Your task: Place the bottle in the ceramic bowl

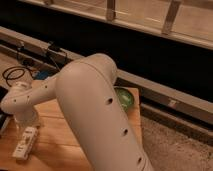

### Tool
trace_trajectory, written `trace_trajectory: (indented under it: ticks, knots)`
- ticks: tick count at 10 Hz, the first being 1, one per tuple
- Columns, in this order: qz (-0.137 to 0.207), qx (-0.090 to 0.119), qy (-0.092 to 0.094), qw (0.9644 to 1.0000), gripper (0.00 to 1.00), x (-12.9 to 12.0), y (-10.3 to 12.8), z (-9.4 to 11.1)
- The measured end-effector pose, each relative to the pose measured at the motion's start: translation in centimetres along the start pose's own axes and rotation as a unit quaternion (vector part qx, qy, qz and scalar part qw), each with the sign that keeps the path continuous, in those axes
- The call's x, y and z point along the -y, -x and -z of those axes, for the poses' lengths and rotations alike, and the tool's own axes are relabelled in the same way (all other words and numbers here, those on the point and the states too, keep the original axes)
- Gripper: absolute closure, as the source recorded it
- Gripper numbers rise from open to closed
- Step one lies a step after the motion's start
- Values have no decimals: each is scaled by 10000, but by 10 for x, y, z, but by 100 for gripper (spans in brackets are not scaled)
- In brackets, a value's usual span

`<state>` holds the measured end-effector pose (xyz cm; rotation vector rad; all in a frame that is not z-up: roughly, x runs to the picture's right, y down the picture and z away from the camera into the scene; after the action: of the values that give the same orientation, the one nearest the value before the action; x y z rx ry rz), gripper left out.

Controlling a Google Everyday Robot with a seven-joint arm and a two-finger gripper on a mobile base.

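Bottle (26,144) lies on counter (62,134), well apart from bowl (125,98), nothing inside bowl visible. Gripper (23,130) just above bottle, fingers spread, no grasp evident. Pickup, carry and drop all pending.

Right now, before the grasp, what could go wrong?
1. The bottle lies flat near the left side of the table, just below the gripper. An off-centre close could roll it away or off the edge.
2. The ceramic bowl sits at the table's far right corner, largely hidden behind the arm. The drop may be hard to check from this view, and a nudge could push it off.
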<state>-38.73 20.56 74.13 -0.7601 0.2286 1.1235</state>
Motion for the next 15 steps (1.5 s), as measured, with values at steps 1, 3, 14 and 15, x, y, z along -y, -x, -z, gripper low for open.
trace_trajectory:
  ticks: [1,3,14,15]
  knots:
    - [-1,-47,25,10000,35,-1,0,-5]
    - [24,-163,97,9998,35,-7,-1,-18]
    - [137,-657,109,9977,67,-31,-2,-77]
    - [156,-596,120,9980,79,-28,-1,-74]
